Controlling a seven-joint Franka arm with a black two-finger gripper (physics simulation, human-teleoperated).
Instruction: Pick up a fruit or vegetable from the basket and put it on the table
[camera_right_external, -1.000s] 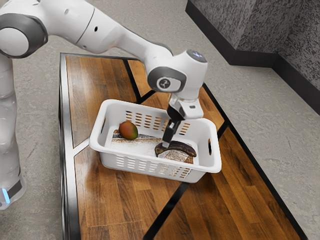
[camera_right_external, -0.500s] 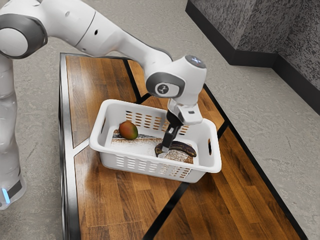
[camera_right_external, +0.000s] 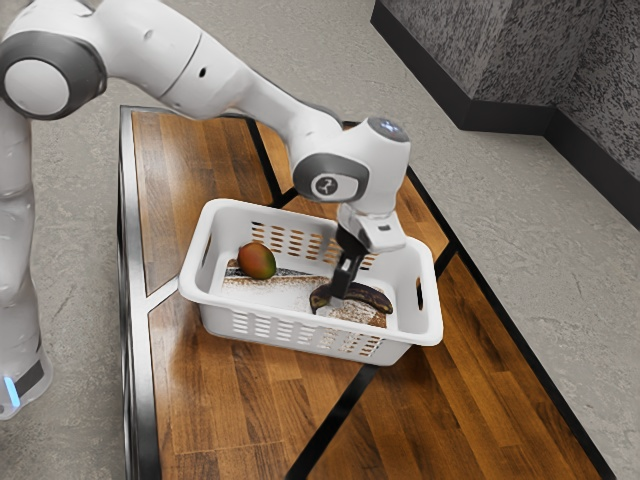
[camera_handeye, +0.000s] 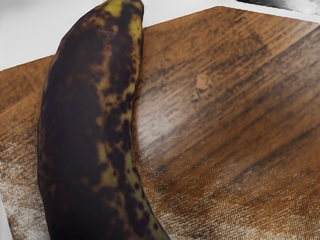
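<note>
Lower end of your hand (camera_right_external: 338, 297) has shifted a little toward the exterior view's right since the last frame, and the arm's (camera_right_external: 240, 85) wrist sits lower than it did a second ago. Banana (camera_right_external: 370, 296) hasn't visibly moved; same for the mango (camera_right_external: 257, 261) and the basket (camera_right_external: 215, 318).

For your task: looks like you're lining up on the banana, not just dropping in. You're down inside the basket, right over the banana near its end closer to the mango. Can't tell from either view whether the hand is open or closed, so don't count this as a grasp. Banana is still low in the basket, next to a wood-patterned panel (camera_handeye: 225, 100); nothing lifted, nothing on the counter (camera_right_external: 230, 400) yet. I'd call it pre-grasp or start of grasp.

Next, I'd confirm the grip straddles the banana's width before you close, then go straight up past the rim. Off-centre hold on a curved fruit could let it swing or roll, and the long end may catch the basket wall. Mango is well apart, should be no bother.

Markings: dark round logo (camera_right_external: 325, 185) on the wrist joint, small lit symbol (camera_right_external: 388, 126) on top of it. No lettering you can read on either. No label legible on the fruit.
</note>
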